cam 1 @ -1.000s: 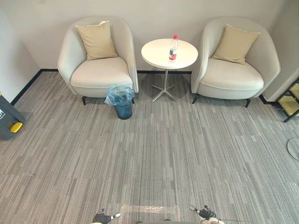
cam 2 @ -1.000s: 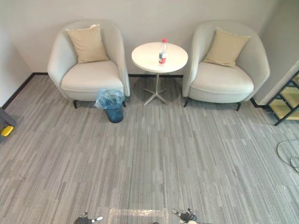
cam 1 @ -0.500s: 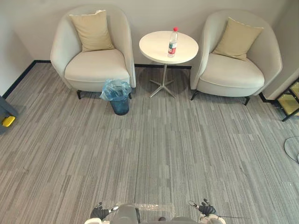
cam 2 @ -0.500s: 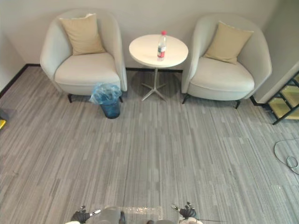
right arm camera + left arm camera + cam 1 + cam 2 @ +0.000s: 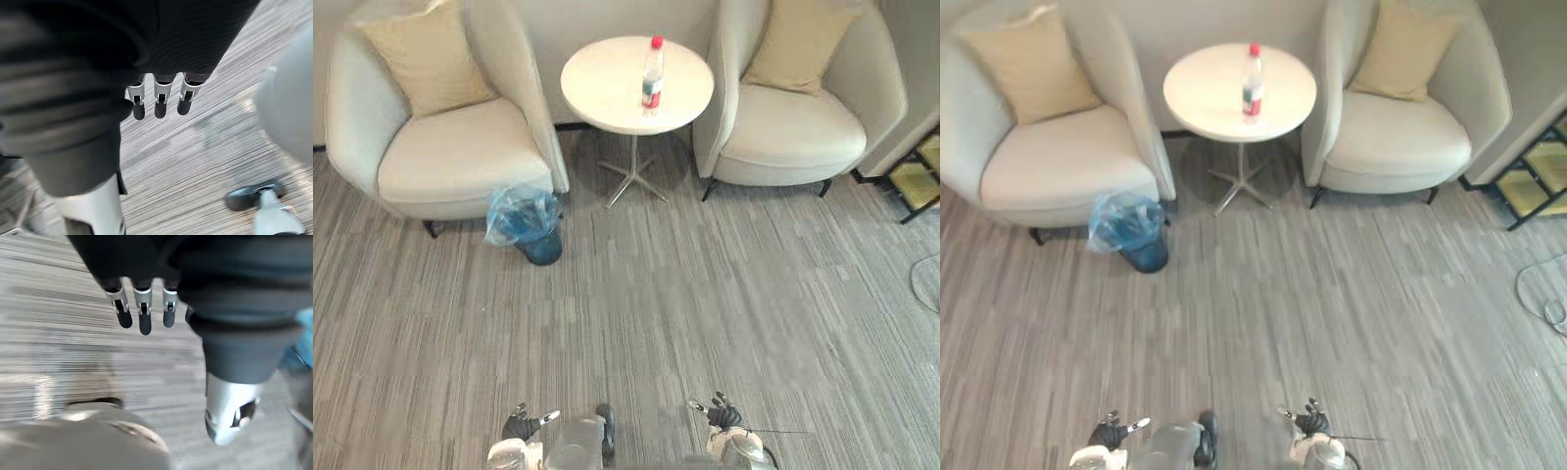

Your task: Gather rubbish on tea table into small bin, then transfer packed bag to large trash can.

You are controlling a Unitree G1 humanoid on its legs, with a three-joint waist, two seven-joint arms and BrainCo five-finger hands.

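Left hand (image 5: 521,427) and right hand (image 5: 722,416) hanging loose-fingered and empty, the robot may kick the small bin (image 5: 525,223) at 11 o'clock while nearing the plastic bottle (image 5: 651,74) at 12.

Smooth matt top on tea table (image 5: 597,90), metal leg; bottle (image 5: 651,78) clear plastic; bin liner (image 5: 514,211) thin crinkled blue plastic (slightly glossy); carpet (image 5: 724,284) rough, matt

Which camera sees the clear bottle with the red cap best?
The left eye view: the clear plastic bottle with the red cap stands upright, whole, on the round white table. The right eye view shows it just as whole. The wrist views face grey carpet.
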